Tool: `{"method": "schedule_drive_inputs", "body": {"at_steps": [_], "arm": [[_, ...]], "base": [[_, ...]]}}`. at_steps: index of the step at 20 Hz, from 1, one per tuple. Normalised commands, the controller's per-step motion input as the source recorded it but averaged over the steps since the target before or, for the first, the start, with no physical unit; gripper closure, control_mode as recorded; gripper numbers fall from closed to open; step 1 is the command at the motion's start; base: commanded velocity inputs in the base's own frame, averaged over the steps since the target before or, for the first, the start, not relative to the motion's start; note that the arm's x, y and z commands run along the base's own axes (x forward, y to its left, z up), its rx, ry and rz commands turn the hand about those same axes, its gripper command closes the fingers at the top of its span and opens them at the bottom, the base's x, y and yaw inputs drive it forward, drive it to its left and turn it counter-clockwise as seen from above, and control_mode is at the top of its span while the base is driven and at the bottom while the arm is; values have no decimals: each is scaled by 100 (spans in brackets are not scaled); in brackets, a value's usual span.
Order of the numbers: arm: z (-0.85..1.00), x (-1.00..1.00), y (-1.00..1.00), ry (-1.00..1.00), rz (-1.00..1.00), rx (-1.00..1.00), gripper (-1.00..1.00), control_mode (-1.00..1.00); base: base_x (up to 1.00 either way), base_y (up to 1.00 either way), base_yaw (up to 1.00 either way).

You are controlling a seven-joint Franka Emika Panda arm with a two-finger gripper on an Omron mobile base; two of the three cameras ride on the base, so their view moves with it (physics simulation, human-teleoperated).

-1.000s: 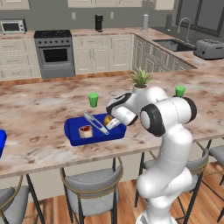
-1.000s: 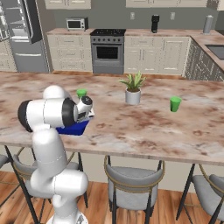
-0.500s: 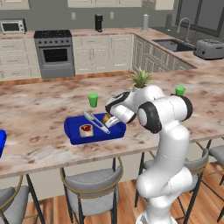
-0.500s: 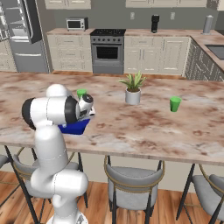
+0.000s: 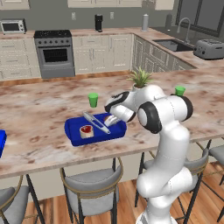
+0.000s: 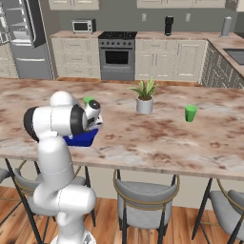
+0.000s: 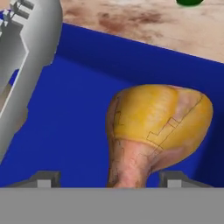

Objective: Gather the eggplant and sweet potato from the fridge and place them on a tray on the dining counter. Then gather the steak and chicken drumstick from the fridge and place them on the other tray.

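Gripper [image 7: 107, 180] low over blue tray [image 5: 74, 131], frame centre in left base view. Chicken drumstick [image 7: 155, 127] sits between the spread fingertips; held or just released, unclear. Steak [image 5: 86, 131] lies beside a silver utensil [image 5: 97, 123], so this reads as placement.

My two base cameras look forward and down from behind the arm, left and right, sharing the marbled surface [image 5: 39, 105] and blue tray [image 5: 74, 131], while my hand camera sits very close above that tray's floor [image 7: 65, 131].
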Motion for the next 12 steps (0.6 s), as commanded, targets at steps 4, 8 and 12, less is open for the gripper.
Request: {"method": "schedule_drive_inputs", "body": {"at_steps": [4, 8, 12], "arm": [[32, 0, 3, 0, 0, -6, -100, -100], [50, -6, 4, 1, 0, -6, -100, -100], [55, -21, 1, 0, 0, -3, -100, -100]], "base": [[0, 0, 0], [0, 0, 0], [0, 0, 0]]}}
